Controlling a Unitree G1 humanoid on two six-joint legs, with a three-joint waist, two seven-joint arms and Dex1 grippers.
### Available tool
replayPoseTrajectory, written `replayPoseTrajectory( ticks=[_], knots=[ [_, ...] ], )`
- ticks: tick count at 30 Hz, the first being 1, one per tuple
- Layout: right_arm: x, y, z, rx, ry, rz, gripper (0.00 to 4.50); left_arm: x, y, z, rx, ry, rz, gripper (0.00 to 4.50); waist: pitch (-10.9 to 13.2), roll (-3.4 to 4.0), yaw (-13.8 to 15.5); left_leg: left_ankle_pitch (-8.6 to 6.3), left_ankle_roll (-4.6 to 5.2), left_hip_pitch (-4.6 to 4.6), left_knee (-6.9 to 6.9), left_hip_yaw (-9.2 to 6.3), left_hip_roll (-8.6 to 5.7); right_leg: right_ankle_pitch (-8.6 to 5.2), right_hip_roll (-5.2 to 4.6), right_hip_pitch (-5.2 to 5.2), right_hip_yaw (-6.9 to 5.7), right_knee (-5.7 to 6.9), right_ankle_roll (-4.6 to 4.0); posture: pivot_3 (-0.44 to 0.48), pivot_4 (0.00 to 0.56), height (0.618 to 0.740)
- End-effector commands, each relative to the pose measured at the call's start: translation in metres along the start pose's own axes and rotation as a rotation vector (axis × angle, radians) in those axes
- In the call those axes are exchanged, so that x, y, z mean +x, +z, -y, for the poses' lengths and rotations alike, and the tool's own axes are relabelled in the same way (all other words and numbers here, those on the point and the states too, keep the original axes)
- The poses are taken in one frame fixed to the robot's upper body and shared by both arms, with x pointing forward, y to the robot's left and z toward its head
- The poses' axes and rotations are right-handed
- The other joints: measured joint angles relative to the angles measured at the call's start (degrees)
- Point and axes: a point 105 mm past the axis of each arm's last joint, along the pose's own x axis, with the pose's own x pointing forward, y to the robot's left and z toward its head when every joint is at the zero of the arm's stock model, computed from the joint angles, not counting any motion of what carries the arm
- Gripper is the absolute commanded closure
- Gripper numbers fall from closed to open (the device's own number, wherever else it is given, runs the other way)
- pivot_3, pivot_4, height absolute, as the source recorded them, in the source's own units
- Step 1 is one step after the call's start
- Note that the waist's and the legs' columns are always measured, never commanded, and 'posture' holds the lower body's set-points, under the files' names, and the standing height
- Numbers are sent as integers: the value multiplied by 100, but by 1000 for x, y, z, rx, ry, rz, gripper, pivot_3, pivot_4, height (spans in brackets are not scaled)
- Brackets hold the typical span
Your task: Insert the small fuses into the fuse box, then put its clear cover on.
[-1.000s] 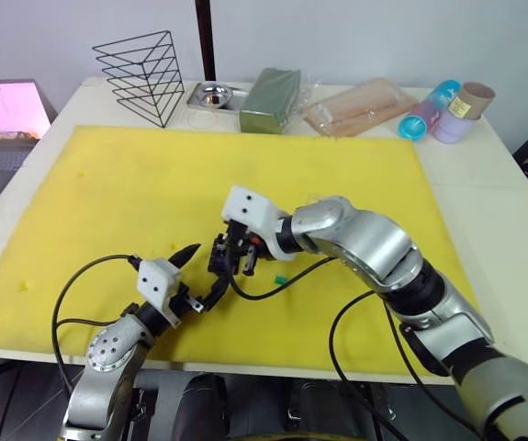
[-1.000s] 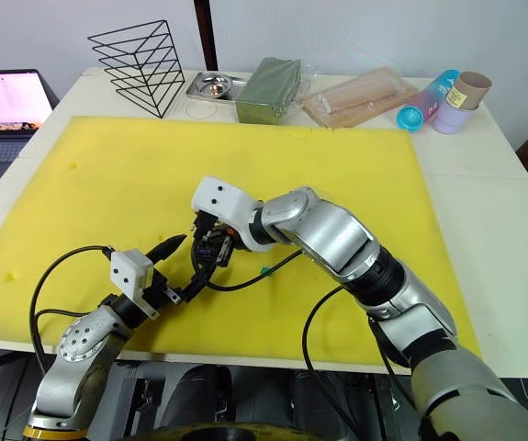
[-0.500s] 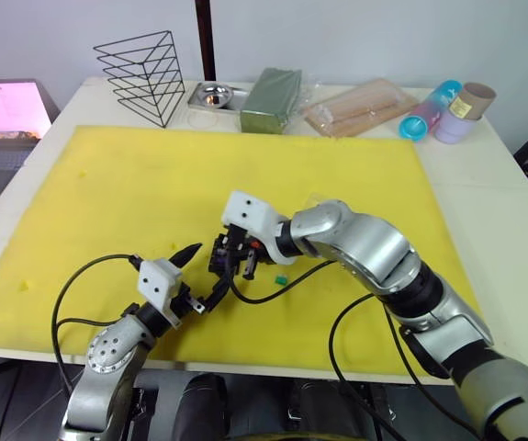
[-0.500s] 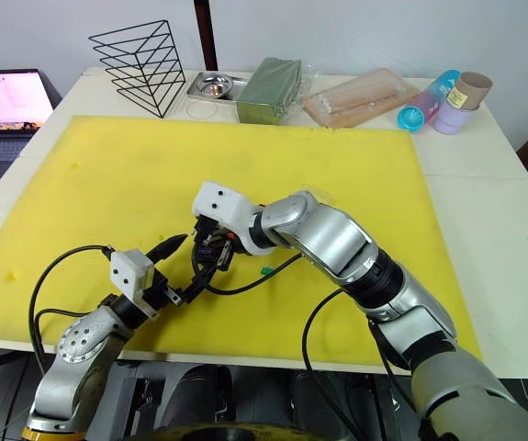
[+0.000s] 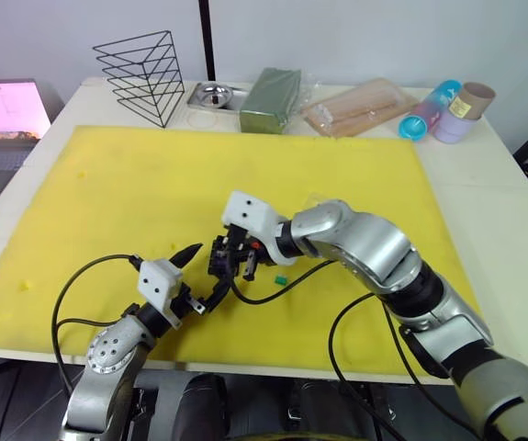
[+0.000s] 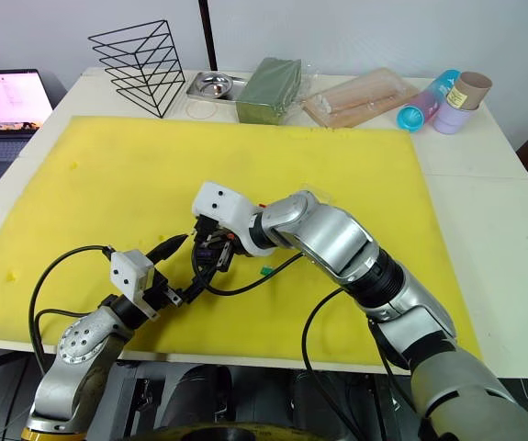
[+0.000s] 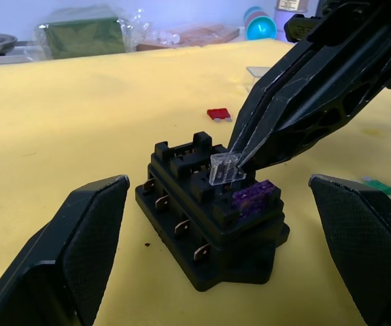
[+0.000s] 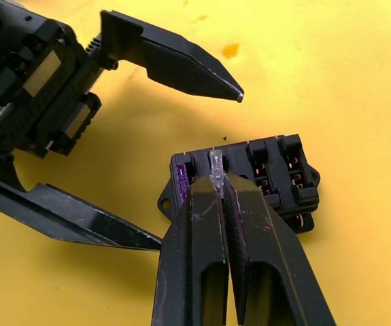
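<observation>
Yellow foam mat covers most of white table, surface soft and a bit pitted. Fuse box, black ribbed plastic block w/ metal tabs on its side, sits on mat near the middle. Purple fuse is already seated in it. Right gripper is clamped on clear fuse, holding it at a slot beside the purple one. Left gripper is spread wide apart, one finger each side of box, not touching. Red fuse and green fuse lie loose on mat nearby. At far edge: wire rack, steel dish, green block, bag of sticks, cups. Laptop at left.
</observation>
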Motion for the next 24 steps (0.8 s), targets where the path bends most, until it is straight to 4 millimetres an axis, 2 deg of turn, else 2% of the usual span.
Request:
replayPoseTrajectory(
  ticks=[1, 7, 24],
  knots=[
    [-6, 17, 2, -36, -8, 58, 4500, 0, 10, 4, 19, -11, 31, 19, 0, 0, -1, 0, 0, 0, 0, 0, 0, 0, 0, 0, 0, 0, 0, 0, 150, 740],
    [-6, 19, 3, -37, -8, 67, 4500, 0, 10, 4, 17, -11, 29, 19, 0, 0, 0, 0, 0, 0, -1, 0, 0, 0, 0, 0, 0, 0, 0, 0, 150, 740],
    [-3, 8, 3, -75, -5, 27, 4500, 0, 8, 4, 11, -6, 25, 19, 0, 0, 0, 0, 0, 0, -1, 0, 0, 0, 0, 0, 0, -2, 0, 0, 150, 740]
  ],
)
